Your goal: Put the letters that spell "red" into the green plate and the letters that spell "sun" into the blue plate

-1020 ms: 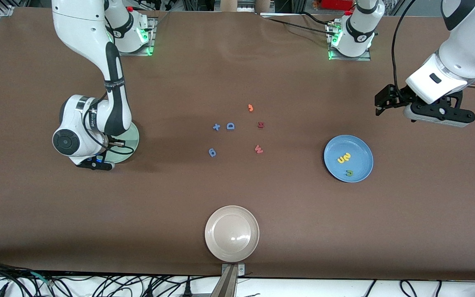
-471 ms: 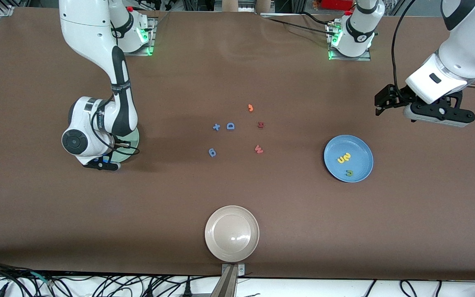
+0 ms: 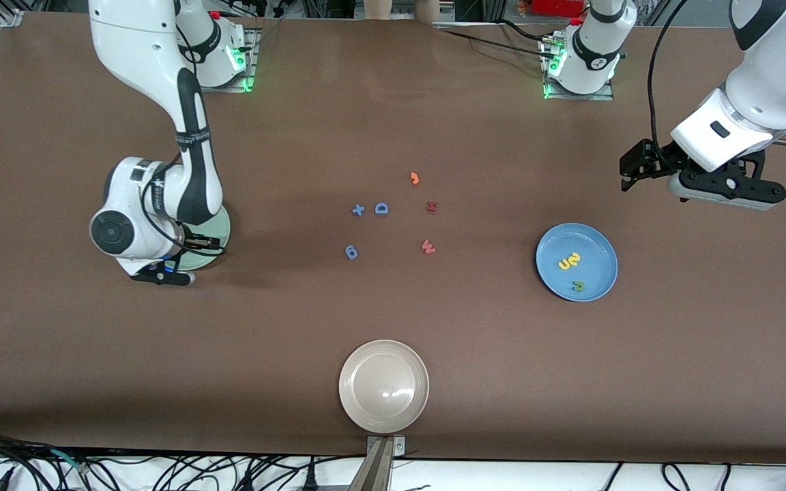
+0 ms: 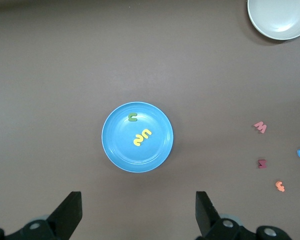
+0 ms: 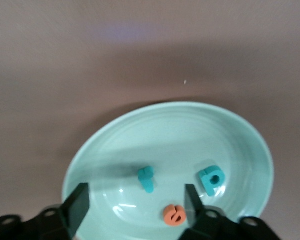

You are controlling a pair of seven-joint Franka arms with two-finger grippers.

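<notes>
In the right wrist view the green plate (image 5: 240, 135) holds a teal "r" (image 5: 147, 179), a teal "d" (image 5: 211, 180) and an orange "e" (image 5: 174, 215). My right gripper (image 5: 135, 196) hangs open just over them, with nothing between its fingers. In the front view the right gripper (image 3: 161, 271) covers most of the green plate (image 3: 221, 232). The blue plate (image 3: 598, 245) holds two yellow letters (image 3: 569, 260) and an olive "u" (image 3: 578, 286). My left gripper (image 4: 137, 202) waits open over bare table beside the blue plate (image 4: 112, 147).
A beige plate (image 3: 383, 386) sits near the front edge. Loose letters lie mid-table: a blue "D" (image 3: 381, 209), a blue plus (image 3: 358, 210), another blue letter (image 3: 351, 252), an orange hook (image 3: 415, 179), a dark red letter (image 3: 432, 206) and a red "w" (image 3: 428, 247).
The right arm's wrist shifted a little toward the table's middle over the green plate and then came back. The left arm has not moved.
</notes>
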